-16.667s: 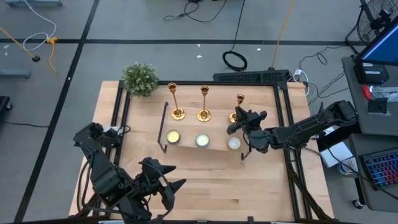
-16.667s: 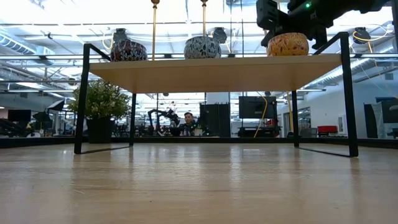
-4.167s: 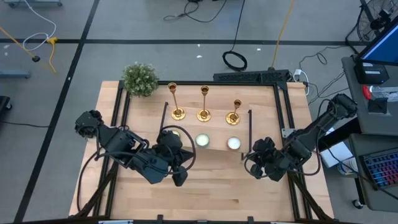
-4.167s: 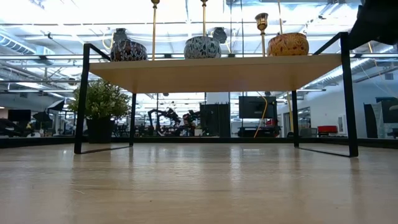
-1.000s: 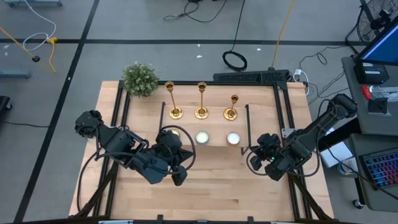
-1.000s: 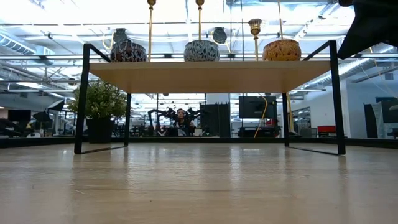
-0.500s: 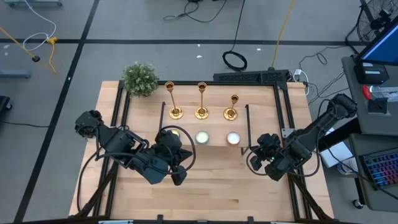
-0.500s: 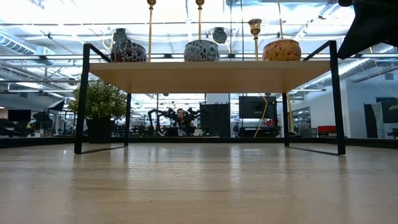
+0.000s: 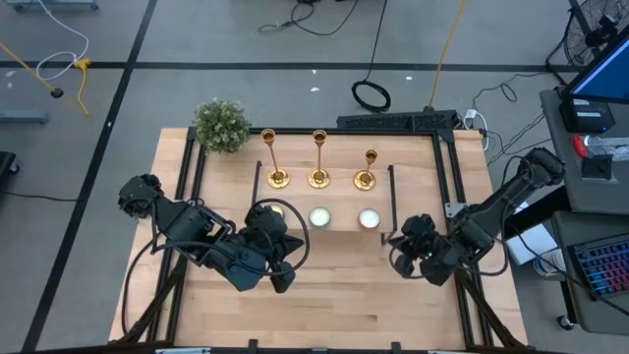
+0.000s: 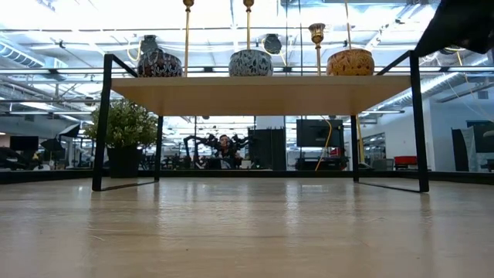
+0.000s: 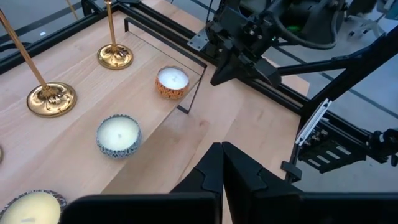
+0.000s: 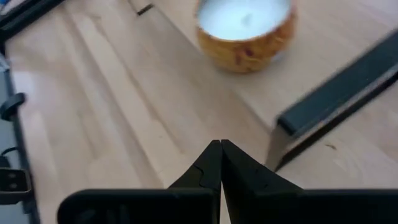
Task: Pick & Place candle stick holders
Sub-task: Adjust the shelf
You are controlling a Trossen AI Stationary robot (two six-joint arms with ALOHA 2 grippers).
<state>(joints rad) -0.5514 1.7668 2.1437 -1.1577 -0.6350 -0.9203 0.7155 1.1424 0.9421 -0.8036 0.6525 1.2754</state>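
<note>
Three gold candle stick holders stand upright on their round bases along the far edge of the wooden shelf (image 9: pixel 324 234): left (image 9: pixel 278 178), middle (image 9: pixel 318 179) and right (image 9: pixel 365 180). In the low view their stems (image 10: pixel 248 27) rise behind the candles. My left gripper (image 11: pixel 222 163) is shut and hovers over the shelf's near left part, touching nothing. My right gripper (image 12: pixel 220 158) is shut too. It hangs by the shelf's right black leg (image 12: pixel 339 106), near the orange candle (image 12: pixel 244 28), and holds nothing.
Three round candles (image 9: pixel 319 217) sit in a row on the shelf, in front of the candlesticks. A potted green plant (image 9: pixel 221 124) stands at the table's far left corner. Bare wooden table top (image 9: pixel 334 305) lies in front of the shelf. Black rails edge the table.
My right gripper has gone down beside the shelf's right leg, still shut. The shelf and the candlesticks stand as before; my left gripper has shut and moved a little.
</note>
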